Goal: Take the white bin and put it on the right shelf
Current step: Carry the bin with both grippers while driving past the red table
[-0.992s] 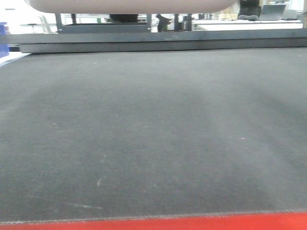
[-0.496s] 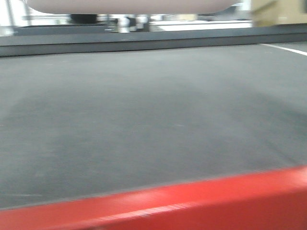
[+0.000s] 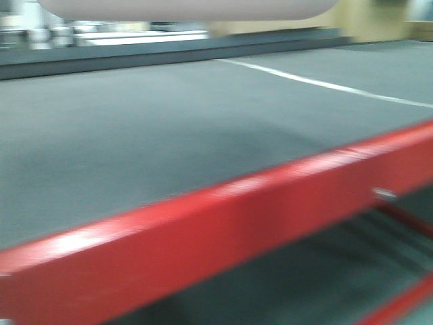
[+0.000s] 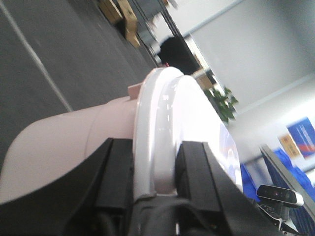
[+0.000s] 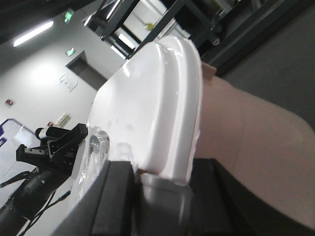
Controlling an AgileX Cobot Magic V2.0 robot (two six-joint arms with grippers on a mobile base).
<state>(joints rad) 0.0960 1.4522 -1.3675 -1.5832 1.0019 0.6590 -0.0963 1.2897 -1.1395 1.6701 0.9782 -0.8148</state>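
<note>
White bin: you see its pale pinkish underside at the top edge of the front view. It hangs above the far part of the dark-matted table, with a strip of background showing between bin and mat.
Left gripper: clenched on the white bin. Its black fingers pinch the overhanging rim of the glossy lid, one on the pinkish body side and one on the lid's top side.
Right gripper: grasping the same lid rim at the bin's other end. You see one dark finger on the lid's top side and one against the pinkish wall.
Red rail: it runs along the table's near edge, slanting upward to the right, and is smeared by blur.
White line: it lies on the table's mat, toward the far right.
Lower tier: a second dark surface shows beneath the table's red rail.
</note>
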